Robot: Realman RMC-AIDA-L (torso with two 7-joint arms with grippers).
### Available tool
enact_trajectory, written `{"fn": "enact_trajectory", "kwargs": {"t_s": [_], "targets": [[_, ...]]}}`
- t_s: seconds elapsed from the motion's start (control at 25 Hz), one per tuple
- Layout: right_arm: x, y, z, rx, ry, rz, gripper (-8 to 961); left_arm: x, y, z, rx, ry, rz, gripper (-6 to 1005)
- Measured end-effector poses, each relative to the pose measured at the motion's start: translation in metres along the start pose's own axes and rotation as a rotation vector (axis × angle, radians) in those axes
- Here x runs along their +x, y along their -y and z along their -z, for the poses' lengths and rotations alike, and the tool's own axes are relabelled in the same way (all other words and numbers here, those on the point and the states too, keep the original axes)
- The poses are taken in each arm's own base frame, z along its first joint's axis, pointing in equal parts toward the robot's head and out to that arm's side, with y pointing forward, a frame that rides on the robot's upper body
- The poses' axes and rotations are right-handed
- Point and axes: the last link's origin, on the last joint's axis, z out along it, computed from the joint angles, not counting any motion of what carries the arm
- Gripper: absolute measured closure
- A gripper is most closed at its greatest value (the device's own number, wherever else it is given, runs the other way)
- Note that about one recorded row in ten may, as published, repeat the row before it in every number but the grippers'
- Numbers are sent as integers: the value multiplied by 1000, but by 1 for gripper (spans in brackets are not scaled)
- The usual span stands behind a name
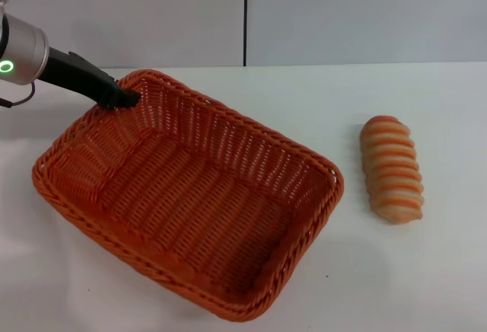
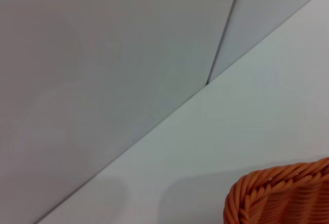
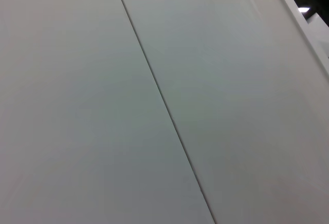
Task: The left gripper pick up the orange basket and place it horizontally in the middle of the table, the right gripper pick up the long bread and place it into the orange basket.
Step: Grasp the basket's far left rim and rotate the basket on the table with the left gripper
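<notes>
The orange basket (image 1: 198, 195) lies at a slant on the left half of the white table (image 1: 304, 96), with nothing inside it. My left gripper (image 1: 125, 97) reaches in from the upper left, and its black fingers are pinched on the braided rim at the basket's far left corner. A piece of that rim (image 2: 277, 185) shows in the left wrist view. The long bread (image 1: 392, 168), tan with orange stripes, lies on the table to the right of the basket, apart from it. My right gripper is out of view.
A pale grey wall with a dark vertical seam (image 1: 245, 16) runs behind the table. Bare tabletop lies between the basket and the bread and along the front right.
</notes>
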Motion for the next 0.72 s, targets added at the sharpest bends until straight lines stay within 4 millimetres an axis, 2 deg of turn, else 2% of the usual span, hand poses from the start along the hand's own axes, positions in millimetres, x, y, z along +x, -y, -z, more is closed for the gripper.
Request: {"fn": "enact_trajectory", "kwargs": {"t_s": [0.36, 0.64, 0.72], "targets": [[0, -1, 0, 0, 1, -3, 379, -1, 0, 2, -12, 3, 75, 786], [1, -3, -1, -3, 2, -6, 374, 7, -6, 10, -67, -31, 145, 805], [1, -3, -2, -4, 3, -7, 373, 13, -7, 18, -87, -56, 245, 808]]}}
